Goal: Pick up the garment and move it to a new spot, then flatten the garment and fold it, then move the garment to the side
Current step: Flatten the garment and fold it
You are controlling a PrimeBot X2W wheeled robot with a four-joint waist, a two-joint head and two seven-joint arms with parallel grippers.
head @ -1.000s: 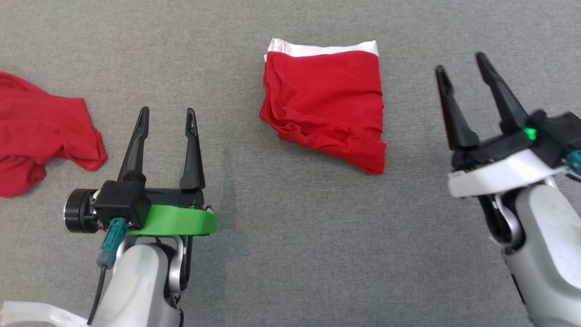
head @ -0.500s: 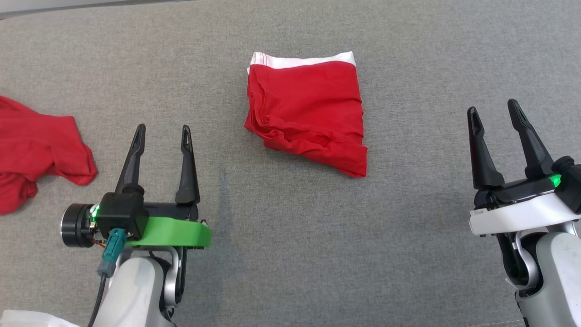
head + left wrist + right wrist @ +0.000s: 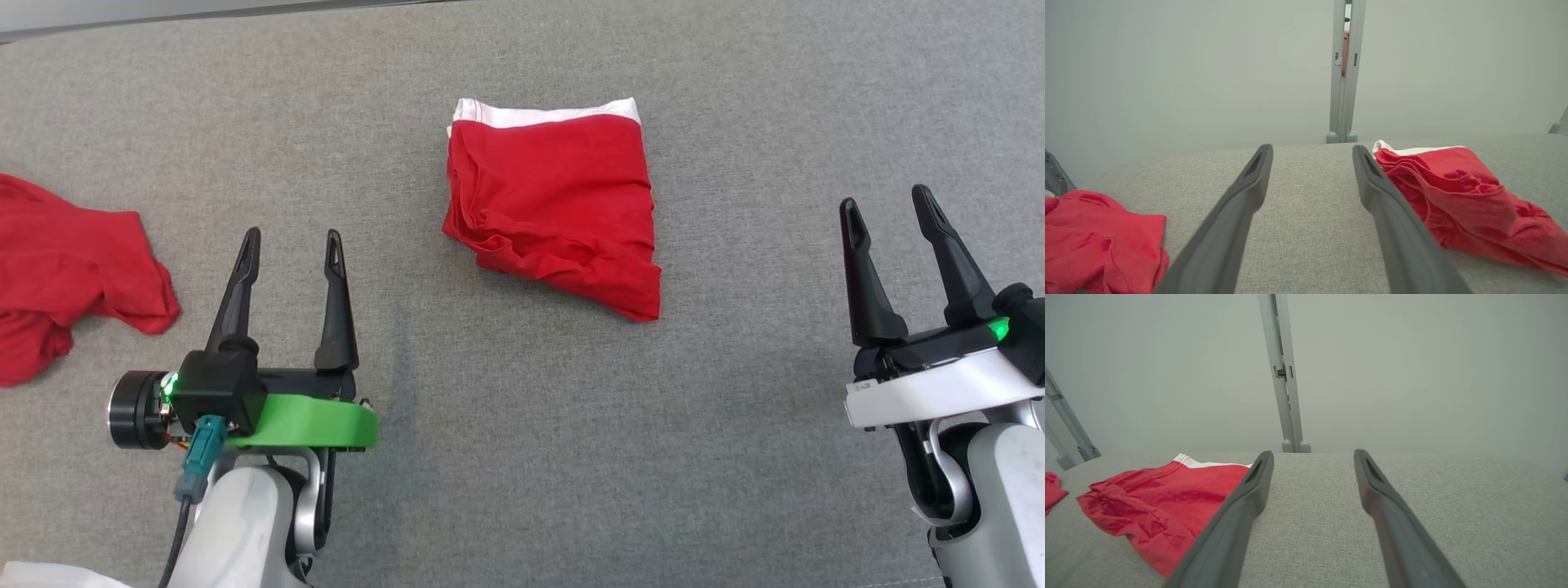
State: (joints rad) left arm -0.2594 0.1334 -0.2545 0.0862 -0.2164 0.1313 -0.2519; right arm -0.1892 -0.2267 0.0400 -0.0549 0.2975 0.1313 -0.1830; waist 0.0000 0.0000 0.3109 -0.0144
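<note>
- The right claw (image 3: 886, 198) has its two fingers spread apart and holds nothing. A second ago it stood closer to the garment; now it has pulled back to the lower right, well apart from the cloth.
- The left claw (image 3: 293, 237) is likewise spread wide and empty, and has kept its place at the lower left.
- The head camera has tipped a little, so the whole scene sits slightly shifted; the cloth itself has not moved.
- The garment (image 3: 555, 204), red with a white waistband, lies folded on the grey desk (image 3: 522, 457), out ahead and between the two claws, touching neither.
- A second red cloth (image 3: 73, 261) lies crumpled at the far left.
- With both claws backed off, folding looks done; moving the garment aside seems to remain.
- No brand or writing can be read.
</note>
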